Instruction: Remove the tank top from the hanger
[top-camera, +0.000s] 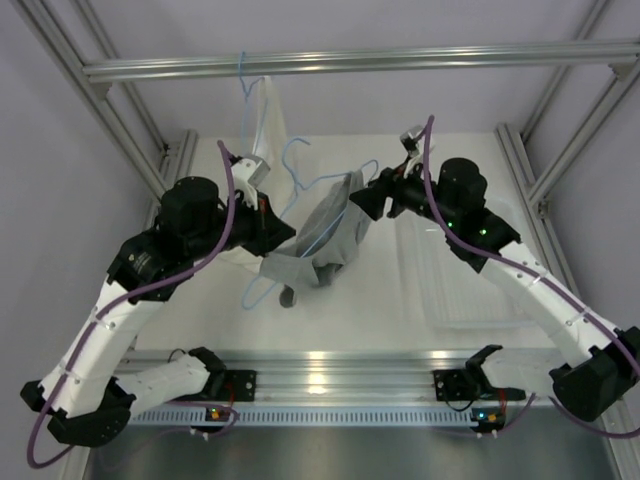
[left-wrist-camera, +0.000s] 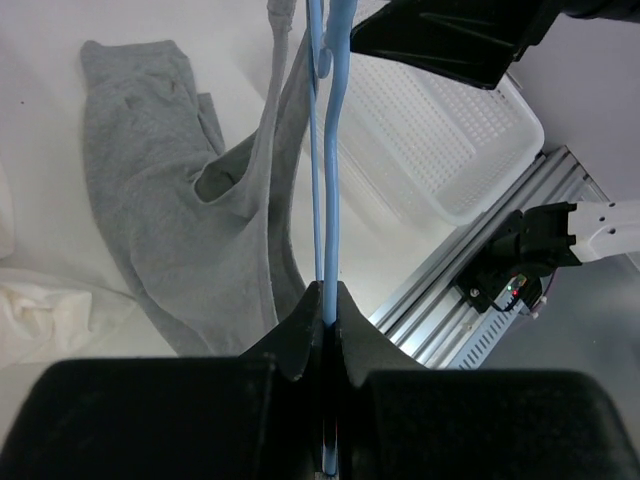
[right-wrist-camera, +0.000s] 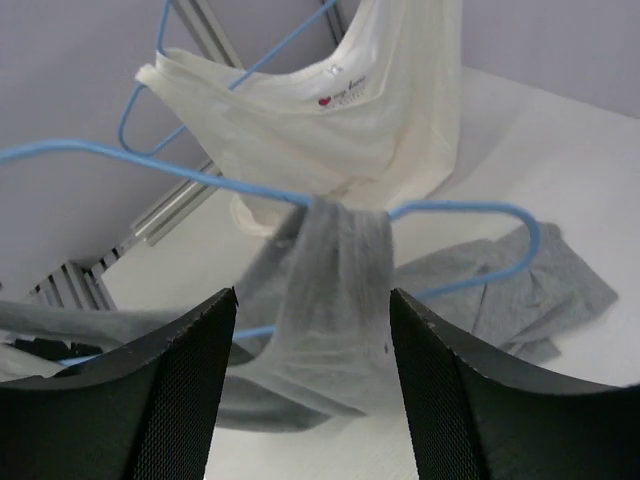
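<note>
The grey tank top (top-camera: 325, 238) is at mid-counter, half lifted: 1 strap is draped over the wire of the blue hanger (right-wrist-camera: 460, 208), and the rest trails down onto the white counter (top-camera: 400, 310). Your left gripper (left-wrist-camera: 328, 300) is clamped tight on the hanger's wire and holds it off the counter. Your right gripper (right-wrist-camera: 312, 296) stands with its 2 fingers apart, the draped strap between them. Behind hangs a cream top (right-wrist-camera: 330, 130). A white perforated basket (left-wrist-camera: 470, 130) lies on the right side.
</note>
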